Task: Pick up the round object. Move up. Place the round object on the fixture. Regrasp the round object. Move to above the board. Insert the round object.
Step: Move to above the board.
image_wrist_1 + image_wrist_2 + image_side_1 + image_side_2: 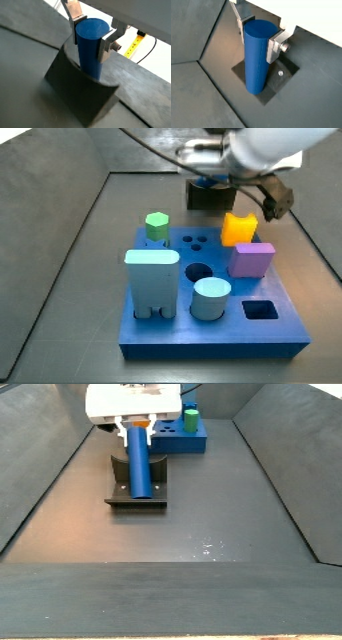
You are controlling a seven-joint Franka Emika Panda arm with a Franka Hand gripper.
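Note:
My gripper (89, 37) is shut on the round object (90, 50), a long dark-blue rod held at a slant near its top end. Flat silver fingers (272, 47) press it from both sides in both wrist views. The rod's lower end reaches down into the fixture (77, 95), a dark block on a base plate (283, 75). In a side view the gripper (135, 426) hangs over the fixture (151, 490) with the rod (138, 464) between them. The blue board (214, 336) lies beside the fixture (211, 198), apart from the rod.
Standing on the board are a tall pale-blue block (151, 278), a short pale-blue cylinder (210, 298), a purple block (253, 258), a yellow notched block (239, 228) and a green hexagon piece (158, 224). Sloping grey walls (40, 494) enclose the floor.

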